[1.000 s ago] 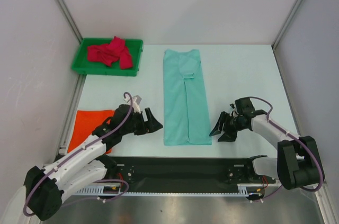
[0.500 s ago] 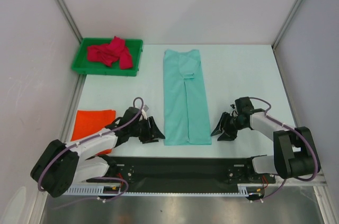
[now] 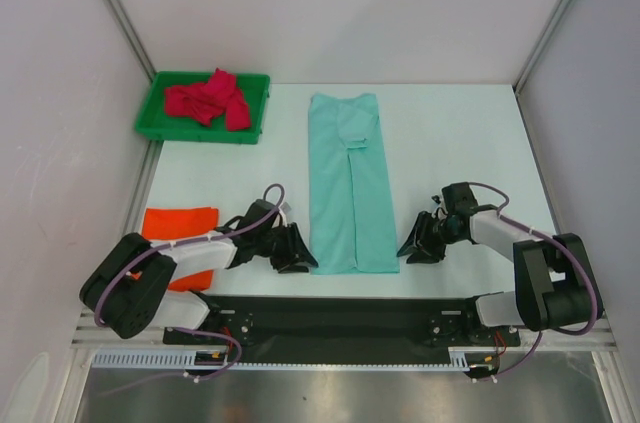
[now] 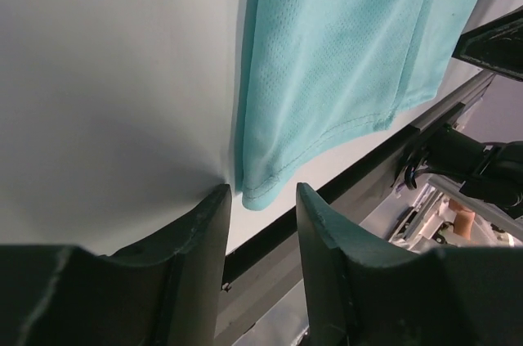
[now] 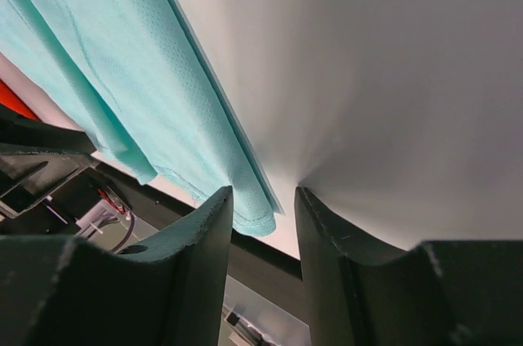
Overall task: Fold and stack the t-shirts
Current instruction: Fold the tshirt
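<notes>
Watching the mint shirt (image 3: 345,178) lie as a long folded strip down the middle of the table (image 3: 450,143), I have the left gripper (image 3: 298,255) at its 7 o'clock corner and the right gripper (image 3: 410,248) at its 5 o'clock corner. Both pairs of fingers stand narrowly apart, each hem corner just ahead of the gap, unpinched. The orange shirt (image 3: 180,223) lies flat at 8 o'clock, partly under my left arm. The red shirt (image 3: 205,98) is bunched in the tray (image 3: 200,130) at 11 o'clock.
</notes>
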You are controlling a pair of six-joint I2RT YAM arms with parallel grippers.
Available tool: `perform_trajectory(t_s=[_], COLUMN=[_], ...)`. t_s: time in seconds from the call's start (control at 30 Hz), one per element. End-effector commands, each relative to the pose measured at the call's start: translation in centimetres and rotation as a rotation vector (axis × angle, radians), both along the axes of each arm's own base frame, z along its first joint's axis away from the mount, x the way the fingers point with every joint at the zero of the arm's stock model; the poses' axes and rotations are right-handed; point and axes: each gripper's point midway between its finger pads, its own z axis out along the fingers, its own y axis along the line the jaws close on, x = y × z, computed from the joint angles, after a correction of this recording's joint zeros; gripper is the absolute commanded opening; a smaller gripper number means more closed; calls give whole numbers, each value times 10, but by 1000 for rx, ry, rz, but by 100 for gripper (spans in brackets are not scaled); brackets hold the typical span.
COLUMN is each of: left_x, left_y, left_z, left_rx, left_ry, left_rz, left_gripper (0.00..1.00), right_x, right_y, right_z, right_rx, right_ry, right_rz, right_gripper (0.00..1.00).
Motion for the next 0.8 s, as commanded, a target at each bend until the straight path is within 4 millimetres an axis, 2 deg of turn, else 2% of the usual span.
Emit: perform_trajectory(t_s=[0.0,0.23,0.63,0.77], left_x=[-4,-13,-9,-11], left_y=[2,12,7,8], left_z=[-8,-15,-23,-25], left_rx=[45,97,101,107], left_ry=[38,67,79,90], left_rz=[-1,10,-11,-14], left_gripper=[43,43,43,40], right_x=[-3,-17,-22,-23], right_y=[-1,7,10,11], right_z=[-10,-14,-18,-18], right_rx=[-37,-52,-50,-42], right_ry=[-15,-7,0,2], right_rz=[41,67,71,74], right_gripper=[42,44,44,43])
